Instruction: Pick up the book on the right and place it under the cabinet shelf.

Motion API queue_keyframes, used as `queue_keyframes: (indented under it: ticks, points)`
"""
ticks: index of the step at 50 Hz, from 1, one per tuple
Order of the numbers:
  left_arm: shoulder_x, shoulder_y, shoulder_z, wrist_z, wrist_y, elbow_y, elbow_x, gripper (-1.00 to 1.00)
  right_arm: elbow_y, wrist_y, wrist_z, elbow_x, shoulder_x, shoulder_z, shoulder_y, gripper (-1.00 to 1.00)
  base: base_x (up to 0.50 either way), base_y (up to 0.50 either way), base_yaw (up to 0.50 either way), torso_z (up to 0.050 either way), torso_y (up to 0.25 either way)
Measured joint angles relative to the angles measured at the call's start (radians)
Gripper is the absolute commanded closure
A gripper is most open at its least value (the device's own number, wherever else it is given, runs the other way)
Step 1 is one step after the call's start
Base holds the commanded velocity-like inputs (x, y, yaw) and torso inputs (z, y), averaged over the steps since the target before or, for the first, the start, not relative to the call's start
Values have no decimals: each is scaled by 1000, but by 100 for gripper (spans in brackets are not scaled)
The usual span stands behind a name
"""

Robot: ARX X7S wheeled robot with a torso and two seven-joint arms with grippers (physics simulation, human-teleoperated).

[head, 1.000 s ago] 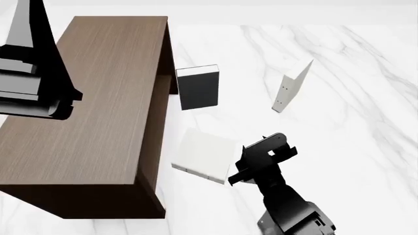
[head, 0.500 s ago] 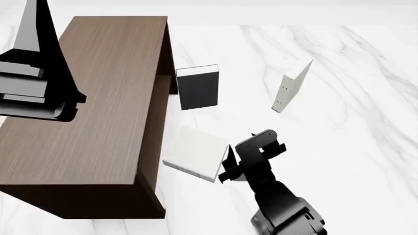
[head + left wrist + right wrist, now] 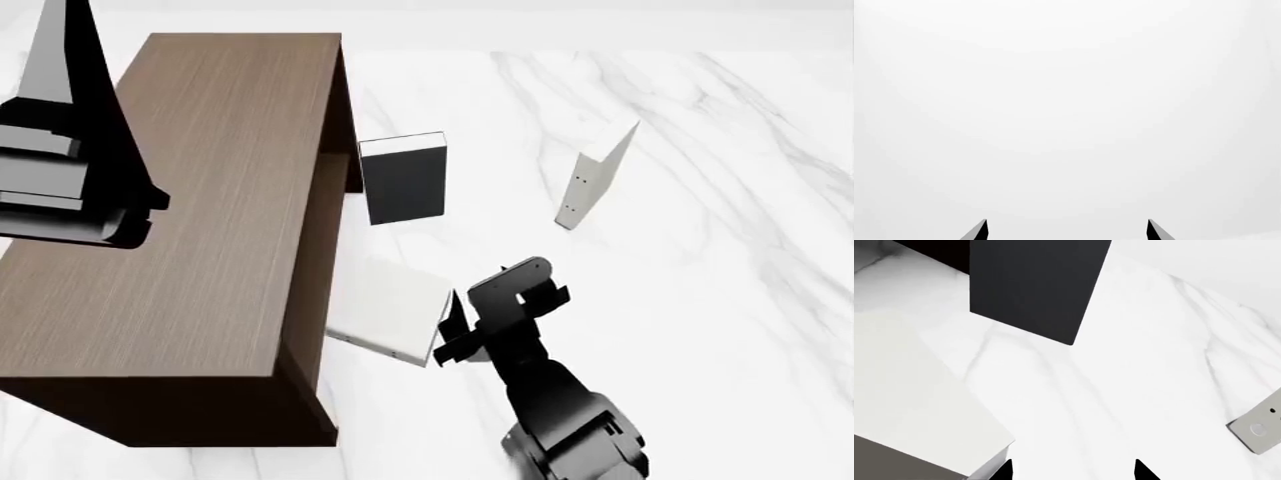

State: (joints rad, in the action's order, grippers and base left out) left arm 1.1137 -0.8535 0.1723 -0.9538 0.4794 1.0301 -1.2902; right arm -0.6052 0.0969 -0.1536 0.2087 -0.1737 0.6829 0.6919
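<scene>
The book (image 3: 387, 315), a pale grey-white slab, lies flat on the marble floor with its left edge at the side of the cabinet shelf (image 3: 200, 220), a big dark brown wood box. My right gripper (image 3: 451, 328) stands open against the book's right edge. In the right wrist view the book (image 3: 914, 405) lies beside one fingertip (image 3: 1006, 471), and nothing is between the jaws of the right gripper (image 3: 1074, 472). My left gripper (image 3: 1067, 232) is open and faces blank white. In the head view the left arm (image 3: 74, 170) hangs above the cabinet's left part.
A dark charcoal book (image 3: 404, 178) with a white edge stands by the cabinet's far right side, also seen as the charcoal book (image 3: 1034, 285). A thin white dotted book (image 3: 594, 180) stands further right, also seen as the dotted book (image 3: 1259, 427). White marble floor surrounds them.
My right gripper has moved left and slightly away from me, and the pale book has slid left with it up to the cabinet's side. The left arm has barely shifted.
</scene>
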Motion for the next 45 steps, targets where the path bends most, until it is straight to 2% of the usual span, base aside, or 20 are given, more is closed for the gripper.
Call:
queue_keyframes:
  ticks: [45]
  points:
    - [59,-3,10,-5,-51,5,-16,-100,-186,-59,-2,13,124,49,88,-100,0,0,0,0,-1]
